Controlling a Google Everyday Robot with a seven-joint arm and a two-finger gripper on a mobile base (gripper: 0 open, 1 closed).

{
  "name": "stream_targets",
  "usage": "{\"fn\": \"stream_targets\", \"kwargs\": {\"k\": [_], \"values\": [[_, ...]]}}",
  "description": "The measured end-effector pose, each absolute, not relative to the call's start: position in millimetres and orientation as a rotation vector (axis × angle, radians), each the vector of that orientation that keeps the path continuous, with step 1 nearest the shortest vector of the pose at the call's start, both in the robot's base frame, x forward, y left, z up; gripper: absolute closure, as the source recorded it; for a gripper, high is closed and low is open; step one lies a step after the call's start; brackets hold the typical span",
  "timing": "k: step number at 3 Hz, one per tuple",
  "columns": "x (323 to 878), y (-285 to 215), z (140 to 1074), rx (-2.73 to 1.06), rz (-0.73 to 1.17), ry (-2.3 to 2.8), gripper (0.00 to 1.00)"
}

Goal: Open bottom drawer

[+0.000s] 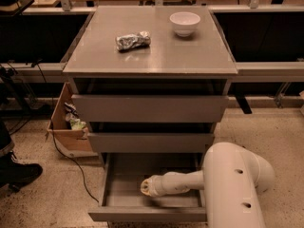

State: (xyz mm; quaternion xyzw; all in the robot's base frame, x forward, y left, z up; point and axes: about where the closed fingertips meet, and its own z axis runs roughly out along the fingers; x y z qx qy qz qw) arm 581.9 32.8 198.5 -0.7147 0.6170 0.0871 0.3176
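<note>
The grey cabinet [151,70] has three drawers. The bottom drawer [147,214] stands pulled far out, and its grey tray shows inside. My white arm comes in from the lower right and reaches over the open tray. The gripper [146,186] sits at the arm's left end, low inside the drawer behind its front panel. The middle drawer front [151,142] and the top drawer front [150,109] stick out only a little.
On the cabinet top lie a crumpled foil packet [133,40] and a white bowl [185,23]. A cardboard box [69,125] with clutter stands on the floor at the left, with a black cable beside it. A dark shoe [18,171] is at the far left.
</note>
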Motion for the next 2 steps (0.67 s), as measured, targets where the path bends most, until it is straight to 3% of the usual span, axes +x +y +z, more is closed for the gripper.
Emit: {"fn": "stream_targets", "kwargs": {"k": [2], "values": [[581.9,32.8,198.5,-1.881,0.229,1.624,0.12]]}}
